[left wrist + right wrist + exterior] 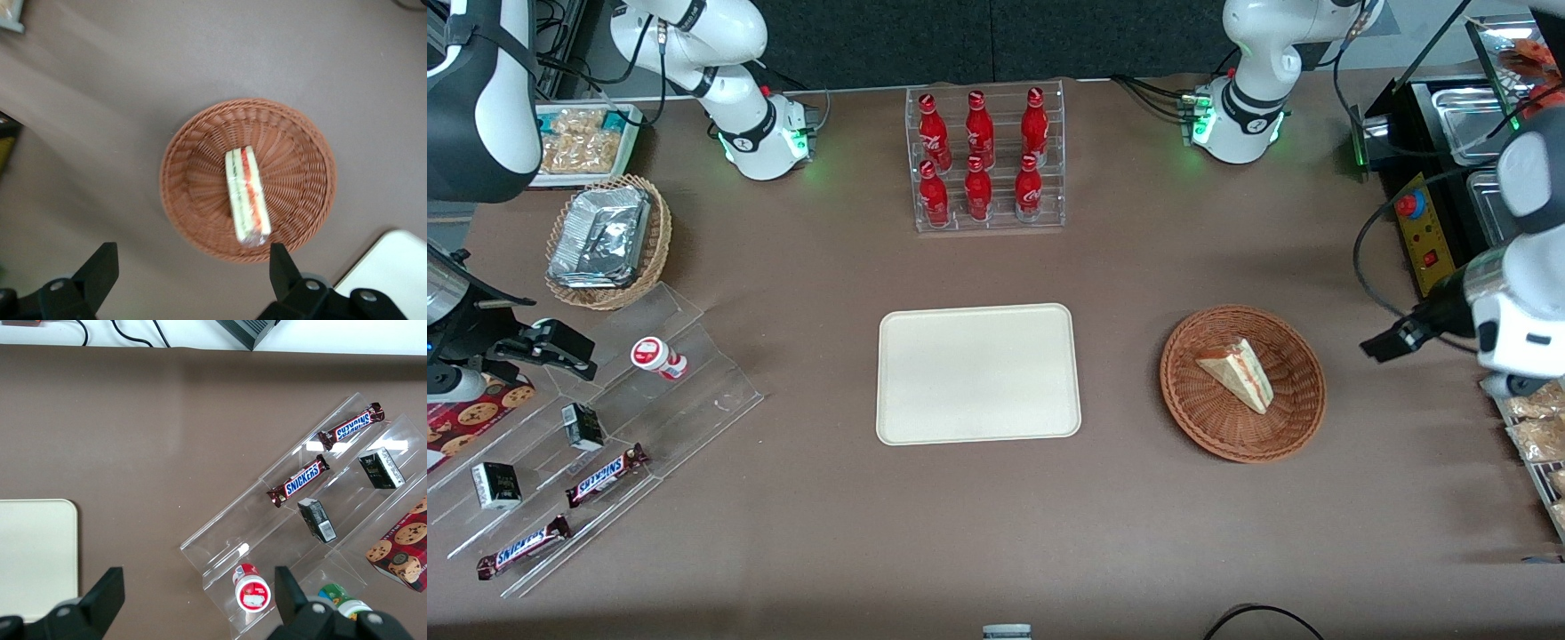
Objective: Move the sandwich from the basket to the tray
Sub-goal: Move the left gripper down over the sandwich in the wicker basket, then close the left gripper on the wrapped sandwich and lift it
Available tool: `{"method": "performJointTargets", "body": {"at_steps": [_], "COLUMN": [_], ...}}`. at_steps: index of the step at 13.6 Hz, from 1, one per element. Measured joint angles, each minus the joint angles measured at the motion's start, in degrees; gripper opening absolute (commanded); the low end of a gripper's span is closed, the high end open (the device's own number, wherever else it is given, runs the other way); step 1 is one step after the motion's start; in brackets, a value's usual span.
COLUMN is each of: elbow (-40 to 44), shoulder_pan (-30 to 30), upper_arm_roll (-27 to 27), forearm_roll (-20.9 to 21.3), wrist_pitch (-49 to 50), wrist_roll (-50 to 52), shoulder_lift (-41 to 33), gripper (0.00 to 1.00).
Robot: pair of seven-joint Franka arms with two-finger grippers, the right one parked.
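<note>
The sandwich (1238, 373) is a pale bread wedge with red-orange and cream layers, lying in the round reddish-brown wicker basket (1199, 416). The cream tray (978, 373) lies flat beside the basket, toward the parked arm's end, with nothing on it. My left gripper (1380, 345) hangs above the table beside the basket, toward the working arm's end, apart from it. In the left wrist view the gripper (192, 270) is open and empty, its black fingers (100, 267) wide apart, with the basket (193, 200), the sandwich (247, 195) and a corner of the tray (393, 267) below.
A clear rack of red bottles (985, 160) stands farther from the camera than the tray. Clear tiered shelves (605, 418) with snack bars and a tan basket of foil packs (609, 240) lie toward the parked arm's end. A black appliance (1432, 178) and snack packs (1534, 427) flank my arm.
</note>
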State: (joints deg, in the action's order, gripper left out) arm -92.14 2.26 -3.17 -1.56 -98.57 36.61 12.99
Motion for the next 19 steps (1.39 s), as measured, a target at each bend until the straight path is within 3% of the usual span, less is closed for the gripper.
{"method": "performJointTargets", "body": {"at_steps": [5,12,16,17,18,19], "elbow": [-8.27,-20.75,-23.11,-23.11,-23.11,-23.11], "shoulder_pan": [-4.08,-5.90,-7.54,-8.09,-8.58,-8.91], "upper_arm_roll": [-0.46,-0.49,-0.51,-0.52,-0.54,-0.54], "forearm_roll": [-0.92,-1.01,-1.02,-1.02,-1.02,-1.01], "wrist_pitch": [-11.14,-26.04,-30.14,-30.73,-31.13,-31.21], "wrist_roll": [14.13,16.49,18.41,18.63,18.74,18.78], "shoulder_lift": [2.39,5.87,8.42,9.26,9.93,10.46], "gripper": [1.00,1.00,1.00,0.92,0.59,0.38]}}
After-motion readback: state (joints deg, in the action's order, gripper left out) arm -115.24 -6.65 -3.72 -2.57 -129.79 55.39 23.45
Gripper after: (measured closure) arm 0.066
